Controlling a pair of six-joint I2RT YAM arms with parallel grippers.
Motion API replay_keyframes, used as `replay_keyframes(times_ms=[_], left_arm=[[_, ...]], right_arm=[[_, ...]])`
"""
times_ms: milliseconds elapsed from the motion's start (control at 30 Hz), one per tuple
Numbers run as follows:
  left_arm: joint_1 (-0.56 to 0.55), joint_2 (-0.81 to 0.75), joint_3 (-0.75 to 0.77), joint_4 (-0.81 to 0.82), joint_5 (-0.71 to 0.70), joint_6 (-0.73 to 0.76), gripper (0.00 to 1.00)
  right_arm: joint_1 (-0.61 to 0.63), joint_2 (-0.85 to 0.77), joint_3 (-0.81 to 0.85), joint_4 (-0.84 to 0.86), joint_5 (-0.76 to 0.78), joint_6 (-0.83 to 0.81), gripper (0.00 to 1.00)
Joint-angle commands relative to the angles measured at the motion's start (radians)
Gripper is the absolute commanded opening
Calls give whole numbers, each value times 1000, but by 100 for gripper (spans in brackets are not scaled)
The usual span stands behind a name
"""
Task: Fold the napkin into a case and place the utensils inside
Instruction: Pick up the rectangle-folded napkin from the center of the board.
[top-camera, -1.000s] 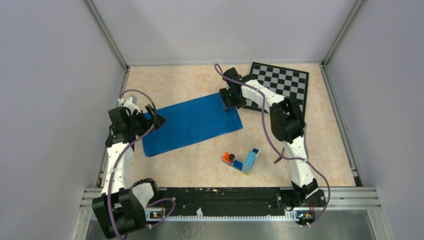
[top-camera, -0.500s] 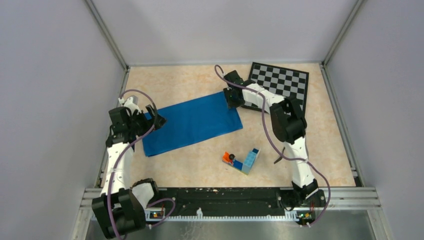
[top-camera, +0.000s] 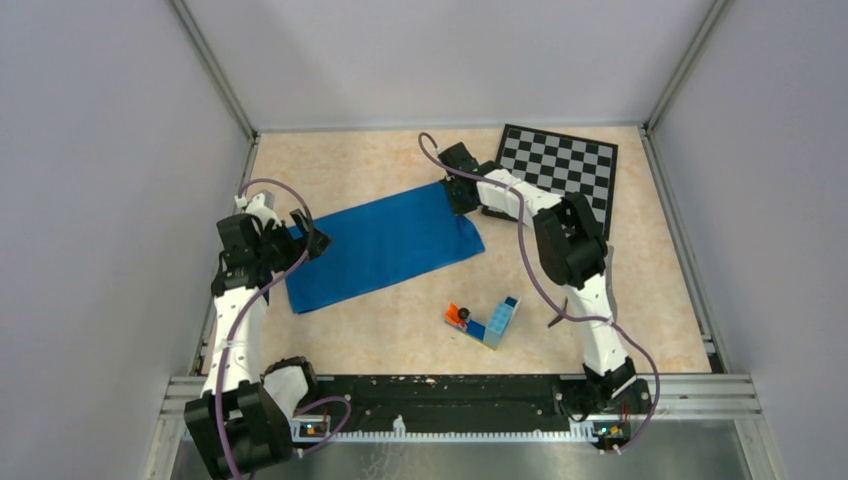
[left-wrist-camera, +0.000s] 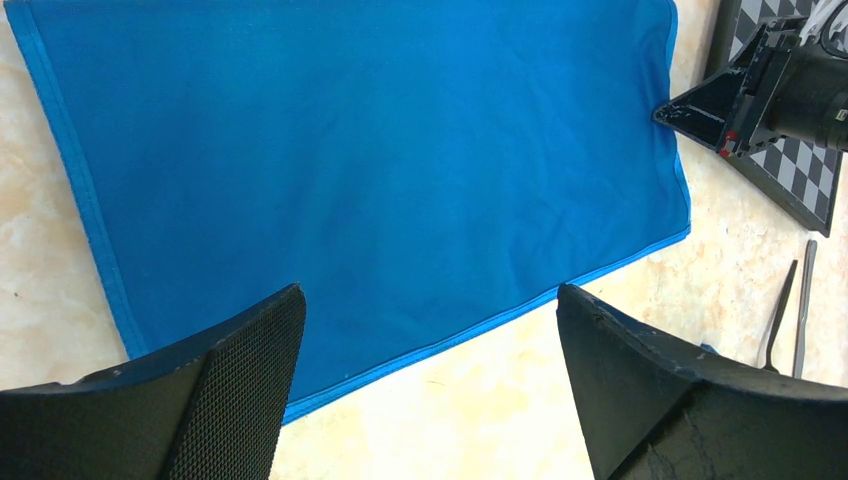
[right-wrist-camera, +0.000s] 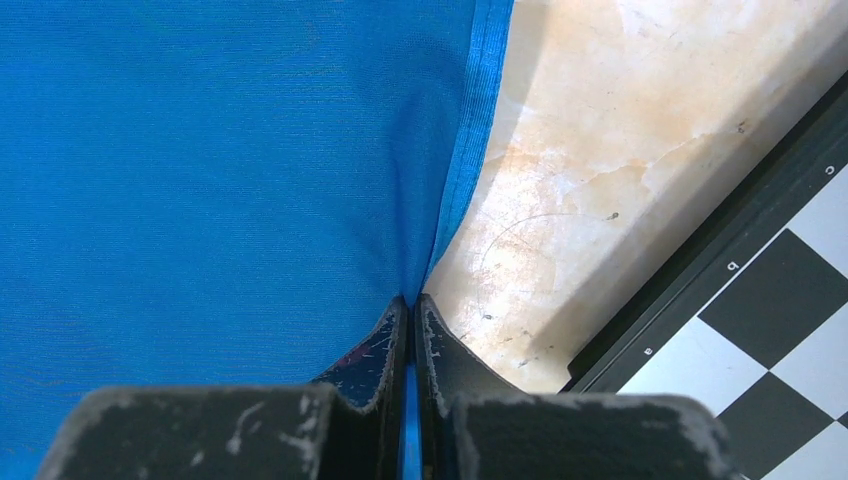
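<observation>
The blue napkin (top-camera: 385, 243) lies flat on the table, slanting from near left to far right. My right gripper (top-camera: 462, 196) is at its far right edge. In the right wrist view its jaws (right-wrist-camera: 411, 302) are shut, with the napkin (right-wrist-camera: 220, 160) hem pinched between them. My left gripper (top-camera: 306, 238) hovers over the napkin's left end, and the left wrist view shows it (left-wrist-camera: 428, 300) open above the napkin (left-wrist-camera: 360, 150) near edge, holding nothing. A dark fork (left-wrist-camera: 778, 318) and a silver knife (left-wrist-camera: 803, 302) lie side by side to the right, and only a dark tip of them (top-camera: 557, 313) shows beside the right arm.
A chessboard (top-camera: 572, 162) lies at the far right, just beyond the right gripper, its black frame (right-wrist-camera: 700, 270) close to the jaws. A toy-brick block with an orange piece (top-camera: 486, 320) sits near the front centre. Grey walls enclose the table on three sides.
The right gripper has closed from partly open onto the napkin's right edge and shifted slightly toward the far side. The left arm has stayed put and open.
</observation>
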Motion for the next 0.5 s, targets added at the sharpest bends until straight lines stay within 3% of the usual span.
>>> replay_keyframes(times_ms=[0,233,467], left_arm=[[-5,-15,-1,19,-11,16,99],[-4,-13,-1,14,-28,12,99],[-4,-22,-3,12,-45,9,99]], right_arm=[[1,9,-6,-33,-45,-39,0],[-38,-159,-60,50,-221,-67,0],[-79,-243,-64,28,-251,-87,0]])
